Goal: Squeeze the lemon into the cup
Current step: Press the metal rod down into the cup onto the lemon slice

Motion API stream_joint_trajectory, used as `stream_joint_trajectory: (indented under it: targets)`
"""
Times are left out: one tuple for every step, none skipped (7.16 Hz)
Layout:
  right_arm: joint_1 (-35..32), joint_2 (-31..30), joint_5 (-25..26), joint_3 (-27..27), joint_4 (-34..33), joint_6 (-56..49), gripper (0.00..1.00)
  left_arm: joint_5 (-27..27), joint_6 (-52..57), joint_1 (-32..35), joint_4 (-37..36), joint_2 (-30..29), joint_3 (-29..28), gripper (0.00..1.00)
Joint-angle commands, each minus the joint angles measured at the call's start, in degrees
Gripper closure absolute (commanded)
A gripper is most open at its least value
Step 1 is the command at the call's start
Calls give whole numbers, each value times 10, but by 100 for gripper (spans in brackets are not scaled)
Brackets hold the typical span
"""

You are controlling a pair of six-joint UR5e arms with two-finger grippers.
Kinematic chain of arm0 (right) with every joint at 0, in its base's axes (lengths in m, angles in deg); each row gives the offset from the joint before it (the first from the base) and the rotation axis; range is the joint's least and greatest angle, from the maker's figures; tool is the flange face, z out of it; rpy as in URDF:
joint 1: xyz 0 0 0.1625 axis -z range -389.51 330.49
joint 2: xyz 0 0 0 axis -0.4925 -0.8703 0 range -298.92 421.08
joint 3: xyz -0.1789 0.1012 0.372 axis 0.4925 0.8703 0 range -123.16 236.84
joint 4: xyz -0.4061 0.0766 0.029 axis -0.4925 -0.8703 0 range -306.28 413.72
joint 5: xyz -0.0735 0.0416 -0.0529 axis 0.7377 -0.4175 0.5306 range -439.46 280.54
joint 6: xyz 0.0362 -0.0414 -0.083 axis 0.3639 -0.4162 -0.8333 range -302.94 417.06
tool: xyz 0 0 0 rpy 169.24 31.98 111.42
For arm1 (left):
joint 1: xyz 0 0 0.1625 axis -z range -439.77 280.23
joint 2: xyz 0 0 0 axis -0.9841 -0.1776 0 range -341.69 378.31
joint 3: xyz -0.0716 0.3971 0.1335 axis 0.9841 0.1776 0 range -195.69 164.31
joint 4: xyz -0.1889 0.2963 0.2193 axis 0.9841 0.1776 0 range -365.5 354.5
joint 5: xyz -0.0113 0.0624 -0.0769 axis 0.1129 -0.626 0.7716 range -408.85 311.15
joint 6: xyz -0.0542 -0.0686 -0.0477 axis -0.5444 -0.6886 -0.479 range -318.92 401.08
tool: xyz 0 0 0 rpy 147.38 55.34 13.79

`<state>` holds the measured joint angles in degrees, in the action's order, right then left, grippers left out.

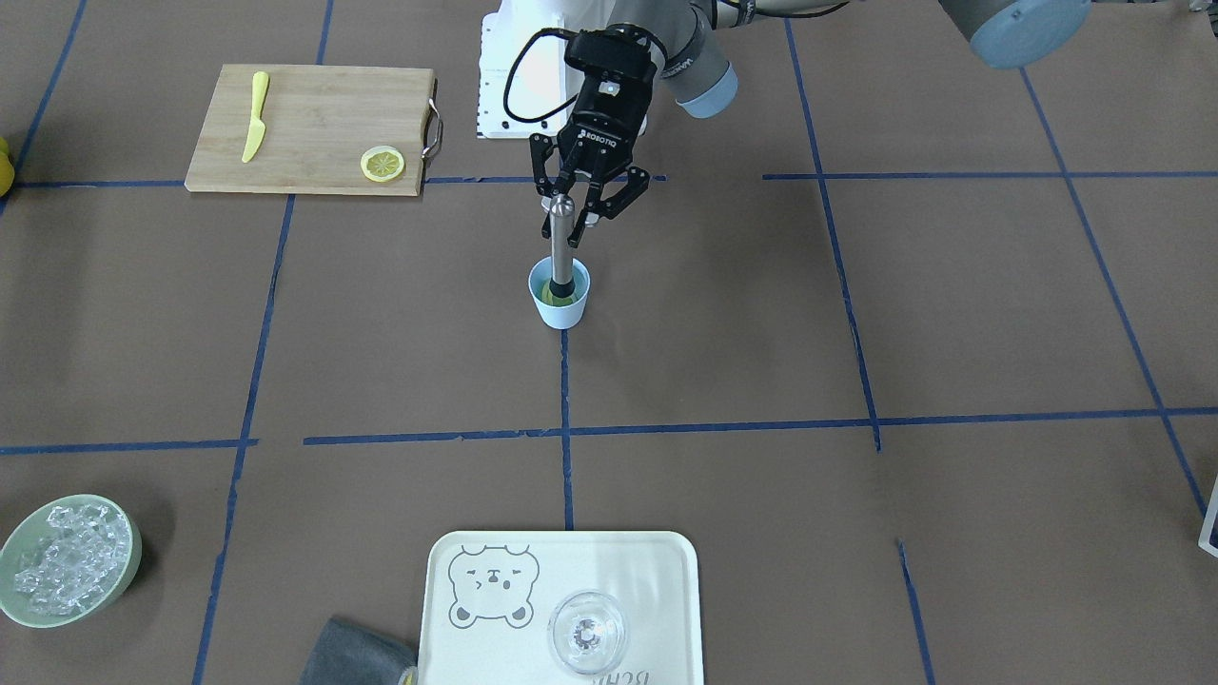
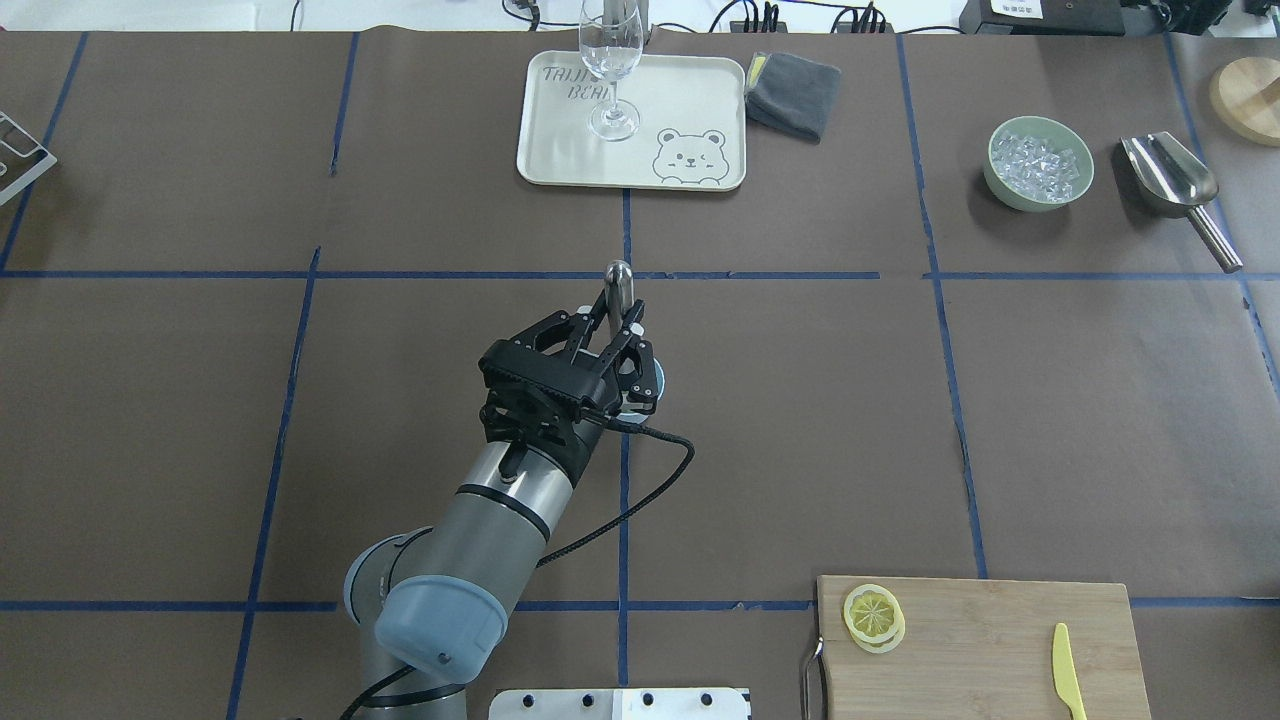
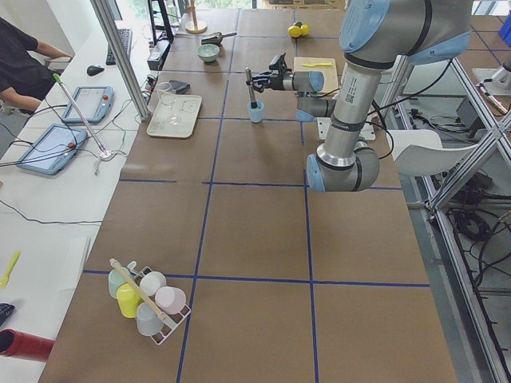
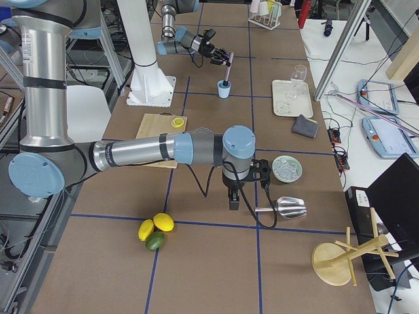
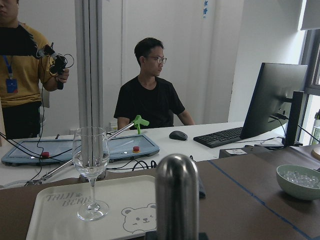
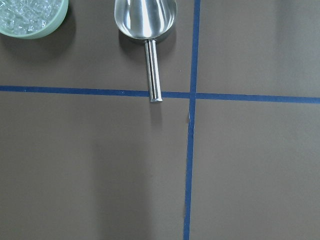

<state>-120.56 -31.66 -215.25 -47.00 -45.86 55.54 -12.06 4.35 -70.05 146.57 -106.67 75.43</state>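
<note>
The pale-blue cup [image 1: 559, 303] stands at the table's middle. A steel muddler [image 1: 561, 249] stands upright in it, with a yellow lemon slice [image 1: 548, 291] showing under its black head. My left gripper [image 1: 569, 221] reaches in from the side and is shut on the muddler's top; in the overhead view [image 2: 618, 315] it hides most of the cup [image 2: 656, 380]. A second lemon slice [image 1: 383, 164] lies on the cutting board. My right gripper [image 4: 232, 199] hangs over the table beside a scoop; it is open.
The wooden cutting board [image 1: 314, 128] carries a yellow knife [image 1: 254, 116]. A white tray [image 1: 647, 571] holds a clear glass [image 1: 587, 633], with a grey cloth [image 1: 357, 652] beside it. A green bowl of ice [image 1: 67, 561] and a metal scoop [image 6: 146, 20] sit on my right.
</note>
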Motion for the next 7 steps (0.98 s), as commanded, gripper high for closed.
stream_joint_trajectory:
  targets:
    - [0,-1,0,0,0,-1,0,0,0,-8,41,0,-45,100]
    - [0,0,0,0,1,-1,0,2,-1,-9,44,0,-48,100]
    - [0,1,0,0,0,-1,0,3,-1,-11,45,0,-50,100]
    - [0,3,0,0,0,-1,0,5,-1,-11,45,-1,-48,100]
    - [0,4,0,0,0,-1,0,7,0,-11,45,-2,-42,100]
    - [0,5,0,0,0,-1,0,7,9,-10,45,-1,-26,100]
    - [0,6,0,0,0,-1,0,9,32,-10,45,1,-7,100]
